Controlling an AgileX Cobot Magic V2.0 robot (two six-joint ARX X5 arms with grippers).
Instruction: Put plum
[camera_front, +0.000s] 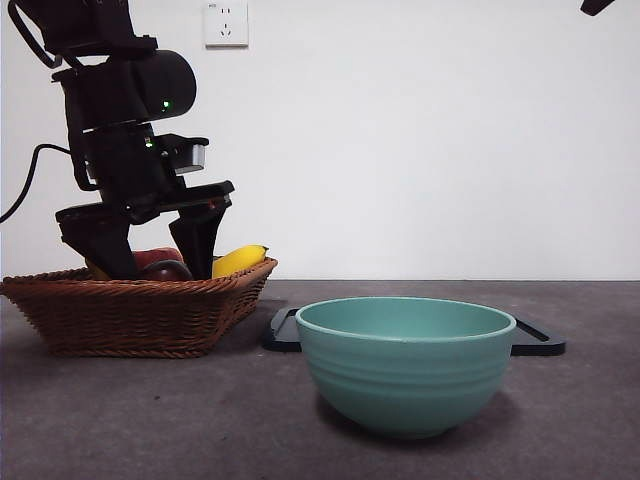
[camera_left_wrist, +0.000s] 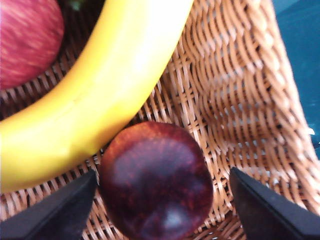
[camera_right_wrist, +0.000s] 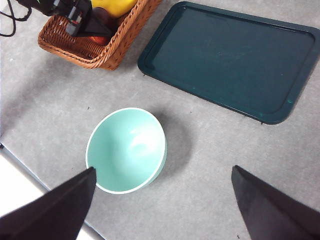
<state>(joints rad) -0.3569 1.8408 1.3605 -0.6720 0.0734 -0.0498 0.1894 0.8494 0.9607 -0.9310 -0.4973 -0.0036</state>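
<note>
Glossy maroon plum sits in the basket, between the left claw's wide-spread jaws.

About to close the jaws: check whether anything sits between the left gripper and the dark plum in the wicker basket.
Nothing visible does. The left gripper is open, one black jaw either side of the dark maroon plum in the woven wicker basket. The yellow banana touches the plum's far side, outside the jaws.
</note>
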